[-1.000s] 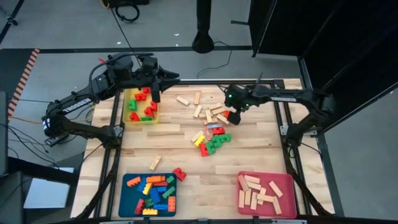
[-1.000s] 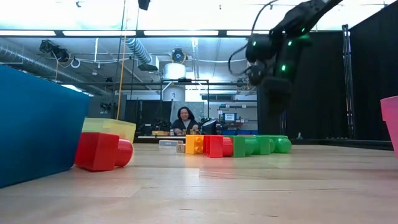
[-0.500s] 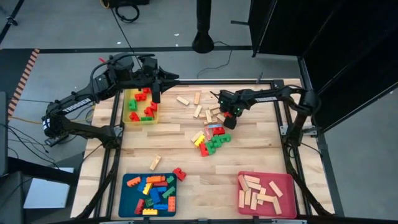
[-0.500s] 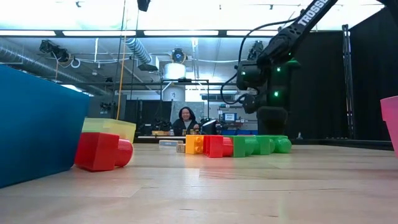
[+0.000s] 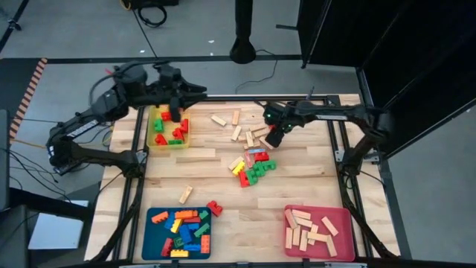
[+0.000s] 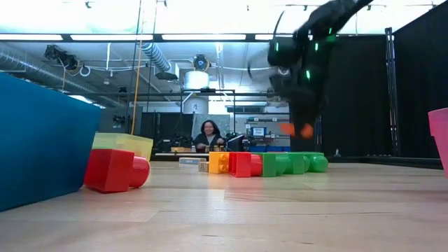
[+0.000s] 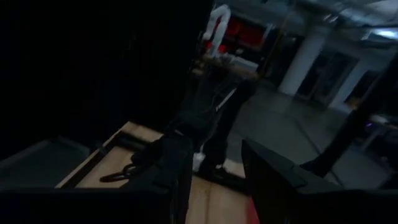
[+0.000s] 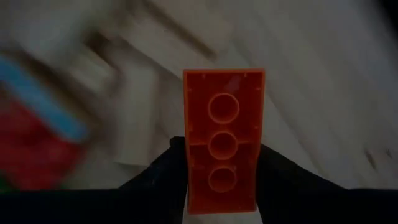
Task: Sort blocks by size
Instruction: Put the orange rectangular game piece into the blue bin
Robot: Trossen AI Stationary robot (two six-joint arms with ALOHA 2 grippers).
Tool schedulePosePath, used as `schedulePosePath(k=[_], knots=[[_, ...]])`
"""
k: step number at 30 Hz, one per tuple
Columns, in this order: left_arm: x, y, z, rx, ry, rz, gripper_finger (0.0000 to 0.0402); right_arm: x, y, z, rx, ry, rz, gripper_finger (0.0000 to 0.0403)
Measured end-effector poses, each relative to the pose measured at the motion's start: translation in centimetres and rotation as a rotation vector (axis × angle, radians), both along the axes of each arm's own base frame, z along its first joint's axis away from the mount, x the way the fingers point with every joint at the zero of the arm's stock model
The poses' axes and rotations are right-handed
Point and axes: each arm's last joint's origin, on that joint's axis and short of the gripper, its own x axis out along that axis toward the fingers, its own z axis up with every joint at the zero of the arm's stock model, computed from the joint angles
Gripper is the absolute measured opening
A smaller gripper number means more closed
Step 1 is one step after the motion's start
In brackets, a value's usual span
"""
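Your right gripper (image 8: pixel 221 168) is clamping an orange brick (image 8: pixel 223 134) lengthwise above the mixed pile (image 5: pixel 251 167) at frame centre, with the blue tray (image 5: pixel 154 223) lying far toward the lower left; the left gripper (image 5: pixel 175 113), over the yellow tray (image 5: pixel 152 126), is partly open.
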Motion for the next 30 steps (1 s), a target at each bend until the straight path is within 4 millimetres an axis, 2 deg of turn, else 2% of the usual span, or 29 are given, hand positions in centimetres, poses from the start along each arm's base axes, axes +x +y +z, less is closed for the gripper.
schedulePosePath(k=[3, 5, 9, 14, 19, 24, 27, 30], knots=[[-1.5, -0.8, 1.0, 0.029, -0.047, -0.018, 0.0145, 0.8, 1.6, 3.3, -0.009, -0.156, 0.002, 0.015], [-2.4, -1.2, 1.4, 0.051, -0.057, -0.019, 0.0145, 1.9, 3.4, 5.0, -0.002, -0.281, 0.041, 0.015], [-3.7, -1.8, 1.4, 0.084, -0.033, -0.019, 0.0145, 5.4, 8.4, 6.3, 0.015, -0.516, 0.17, 0.015], [-4.4, -2.0, 1.6, 0.131, -0.04, 0.026, 0.0145, 10.4, 14.2, 6.1, 0.007, -0.721, 0.379, 0.015], [-4.5, -2.0, 2.0, 0.146, -0.068, 0.04, 0.0145, 15.3, 18.1, 5.1, -0.035, -0.741, 0.601, 0.015], [-4.5, -2.0, 2.0, 0.169, -0.064, 0.047, 0.0145, 20.9, 20.4, 2.2, 0.049, -0.786, 0.878, 0.015], [-4.5, -1.9, 2.0, 0.193, -0.064, 0.072, 0.0145, 23.8, 21.0, 1.5, 0.147, -0.871, 1.02, 0.015], [-4.6, -1.9, 2.2, 0.179, -0.088, 0.088, 0.0145, 26.1, 21.0, 1.8, 0.302, -0.964, 1.121, 0.015]])
